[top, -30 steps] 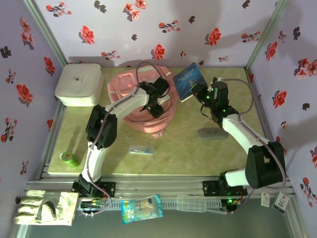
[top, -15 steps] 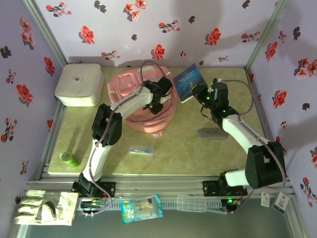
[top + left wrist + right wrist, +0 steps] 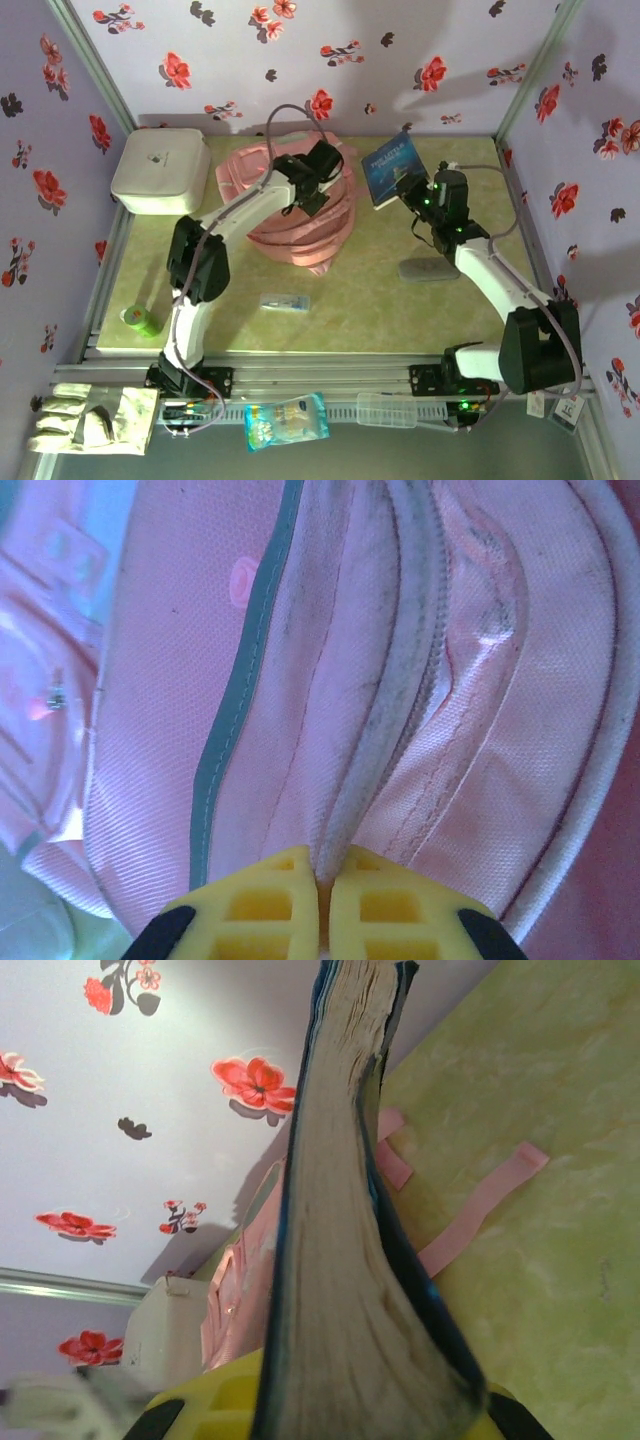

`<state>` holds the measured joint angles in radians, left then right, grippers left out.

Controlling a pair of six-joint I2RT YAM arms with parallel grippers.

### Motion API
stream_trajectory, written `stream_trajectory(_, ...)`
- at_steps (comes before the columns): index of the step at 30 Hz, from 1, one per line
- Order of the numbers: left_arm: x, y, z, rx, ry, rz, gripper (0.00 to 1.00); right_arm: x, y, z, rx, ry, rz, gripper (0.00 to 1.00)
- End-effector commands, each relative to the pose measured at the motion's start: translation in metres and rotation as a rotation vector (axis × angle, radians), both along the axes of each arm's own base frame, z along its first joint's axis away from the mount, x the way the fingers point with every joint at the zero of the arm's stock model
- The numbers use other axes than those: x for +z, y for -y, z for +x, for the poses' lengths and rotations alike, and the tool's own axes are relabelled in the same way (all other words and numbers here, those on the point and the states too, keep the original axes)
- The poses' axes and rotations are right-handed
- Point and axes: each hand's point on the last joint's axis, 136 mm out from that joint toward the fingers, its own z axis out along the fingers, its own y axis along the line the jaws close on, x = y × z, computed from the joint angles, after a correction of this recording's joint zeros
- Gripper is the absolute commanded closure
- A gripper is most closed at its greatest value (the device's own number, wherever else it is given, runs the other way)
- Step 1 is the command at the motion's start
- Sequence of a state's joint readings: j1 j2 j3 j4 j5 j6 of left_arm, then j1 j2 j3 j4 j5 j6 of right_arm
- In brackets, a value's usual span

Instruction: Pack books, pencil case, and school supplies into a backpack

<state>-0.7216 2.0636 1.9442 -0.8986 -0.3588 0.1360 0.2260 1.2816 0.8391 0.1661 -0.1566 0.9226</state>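
Observation:
The pink backpack point(image 3: 292, 238) lies at the back middle of the table. My left gripper point(image 3: 312, 198) is over its top, and in the left wrist view its yellow fingertips point(image 3: 322, 872) are shut on a pale trim ridge of the backpack point(image 3: 450, 730). Held up right of the backpack, a blue book point(image 3: 391, 169) stands tilted, with my right gripper point(image 3: 416, 191) shut on it. The right wrist view faces the book's page edge point(image 3: 335, 1260). On the table lie the grey pencil case point(image 3: 428, 269), a clear packet point(image 3: 285, 302) and a green roll point(image 3: 140, 320).
A white rounded box point(image 3: 160, 171) stands at the back left. A blue-white bag point(image 3: 286, 420), a clear case point(image 3: 385, 408) and pale gloves point(image 3: 92, 418) lie along the front rail. Pink straps point(image 3: 482, 1200) trail on the table beside the backpack.
My left gripper has closed on the backpack's trim. The right gripper has shifted the blue book a little right and turned it more upright.

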Motion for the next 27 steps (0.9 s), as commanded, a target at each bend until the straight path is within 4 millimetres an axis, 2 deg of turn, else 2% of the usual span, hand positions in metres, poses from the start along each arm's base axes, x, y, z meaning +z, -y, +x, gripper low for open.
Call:
stream_trajectory(1,0.075,0.001,0.010,0.047,0.186,-0.157,1.00,0.024,0.007,0.000,-0.022,0.116,-0.011,0.90)
stream_trajectory(6,0.114,0.000,0.012,0.102,0.282,-0.277,1.00,0.014,0.004,-0.005,-0.004,0.102,0.022,0.90)
stream_trajectory(11,0.133,0.003,0.017,0.130,0.333,-0.353,1.00,0.009,-0.008,-0.016,0.067,0.100,0.071,0.89)
stream_trajectory(18,0.144,0.015,0.025,0.170,0.330,-0.440,1.00,0.004,-0.043,-0.035,0.200,0.101,0.212,0.89)
stream_trajectory(27,0.146,0.023,0.030,0.172,0.316,-0.460,1.00,-0.006,-0.095,-0.054,0.295,0.067,0.268,0.89)
